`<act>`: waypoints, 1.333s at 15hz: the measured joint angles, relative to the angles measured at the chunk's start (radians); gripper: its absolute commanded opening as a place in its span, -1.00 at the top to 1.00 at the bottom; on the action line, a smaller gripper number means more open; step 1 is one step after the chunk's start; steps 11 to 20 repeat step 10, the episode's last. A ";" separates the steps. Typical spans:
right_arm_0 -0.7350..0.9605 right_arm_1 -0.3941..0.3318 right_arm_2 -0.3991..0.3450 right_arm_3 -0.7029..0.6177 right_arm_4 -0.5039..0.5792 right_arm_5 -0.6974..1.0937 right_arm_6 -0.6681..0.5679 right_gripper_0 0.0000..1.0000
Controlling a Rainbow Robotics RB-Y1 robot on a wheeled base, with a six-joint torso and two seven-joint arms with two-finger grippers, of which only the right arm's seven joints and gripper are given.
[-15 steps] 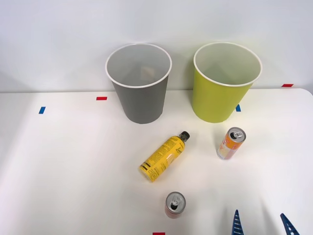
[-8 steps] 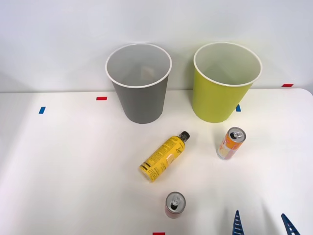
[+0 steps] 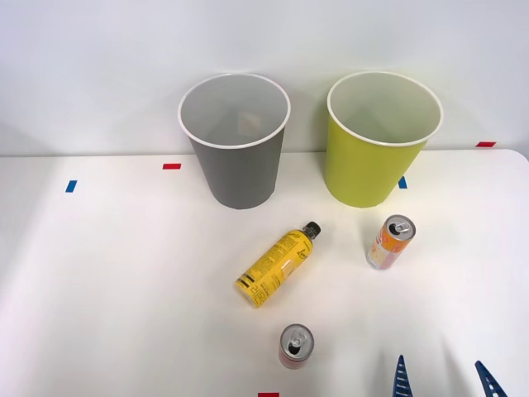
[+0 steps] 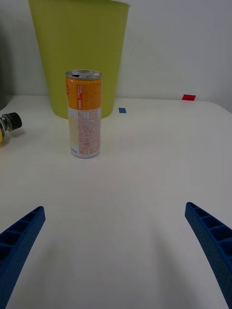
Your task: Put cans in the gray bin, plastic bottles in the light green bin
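- The white table [image 3: 107, 289] carries two bins at its far edge, side by side and apart: the gray bin [image 3: 237, 165] on the left and the light green bin [image 3: 372, 161] on the right, both upright with white rims and pale insides.
- The yellow-labelled bottle [image 3: 275, 266] lies on its side in front of the gap between the bins, its black cap pointing toward the light green bin, its base toward the robot.
- The orange-and-white can [image 3: 390, 242] stands upright just in front of the light green bin, right of the bottle's cap and apart from it; its silver pull-tab top faces up.
- The red can [image 3: 296, 346] stands upright nearer the robot, in front of the bottle's base and well apart from the other can.
- The right gripper [image 3: 445, 379] sits low at the near right of the table, its two blue ribbed fingers [image 4: 19, 241] spread wide apart and holding nothing.
- In the wrist view, the orange-and-white can [image 4: 84, 114] stands ahead of the open fingers, somewhat to one side of the gap's centre, with the light green bin [image 4: 79, 53] rising close behind it and the bottle's black cap [image 4: 10, 121] showing at the edge.
- Small red [image 3: 171, 166] and blue tape marks [image 3: 71, 186] dot the table surface.
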 measured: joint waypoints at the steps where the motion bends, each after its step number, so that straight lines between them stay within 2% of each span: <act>1: 0.000 0.000 0.000 0.000 0.000 0.000 0.000 -1.00; 20: 0.000 0.000 0.000 0.000 0.000 0.000 0.000 -1.00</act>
